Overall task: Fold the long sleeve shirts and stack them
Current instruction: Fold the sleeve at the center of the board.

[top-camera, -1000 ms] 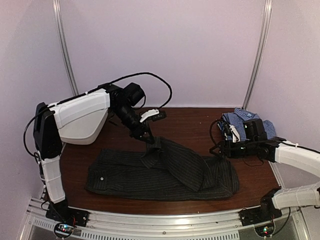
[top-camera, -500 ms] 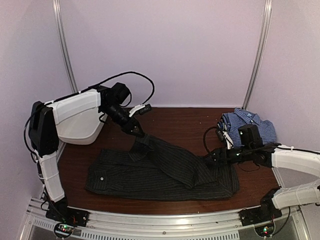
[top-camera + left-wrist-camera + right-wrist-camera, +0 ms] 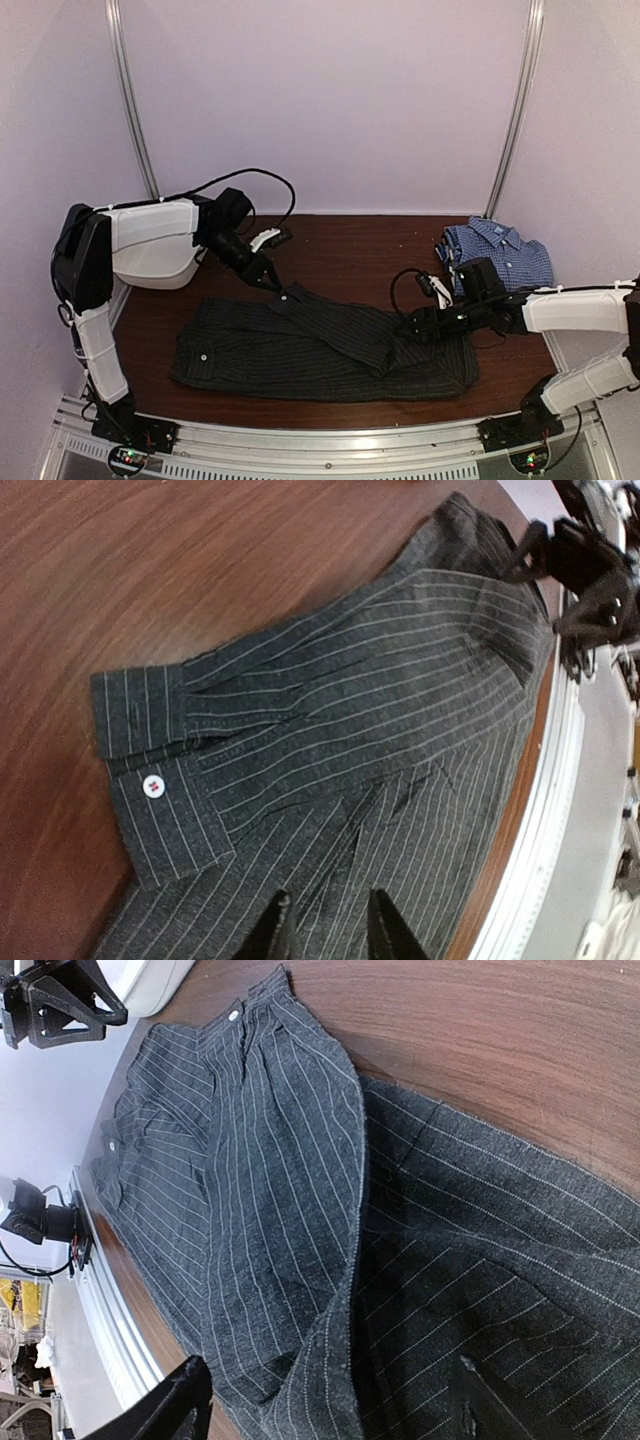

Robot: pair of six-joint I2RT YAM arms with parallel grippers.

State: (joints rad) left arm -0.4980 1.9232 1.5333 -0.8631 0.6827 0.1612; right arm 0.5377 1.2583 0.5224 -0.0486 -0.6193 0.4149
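Note:
The black pinstriped shirt (image 3: 320,345) lies flat along the front of the table, one sleeve folded across it with its cuff (image 3: 285,295) at the upper edge. My left gripper (image 3: 268,280) hovers just by that cuff. In the left wrist view its gripper (image 3: 328,930) is open over the cloth, with the buttoned cuff (image 3: 150,780) lying free. My right gripper (image 3: 415,325) is over the shirt's right end; in the right wrist view it (image 3: 330,1400) is wide open above the folds, holding nothing. The blue-and-white check shirt (image 3: 497,250) lies folded at the back right.
A white tub (image 3: 160,262) stands at the left, behind the left arm. Bare brown table (image 3: 360,250) lies behind the black shirt. The metal rail (image 3: 330,440) runs along the front edge. Cables hang from both wrists.
The left gripper lowered the lifted sleeve to the left and let it go; it now lies flat. The right arm moved slightly left and toward the front, over the black shirt's right end.

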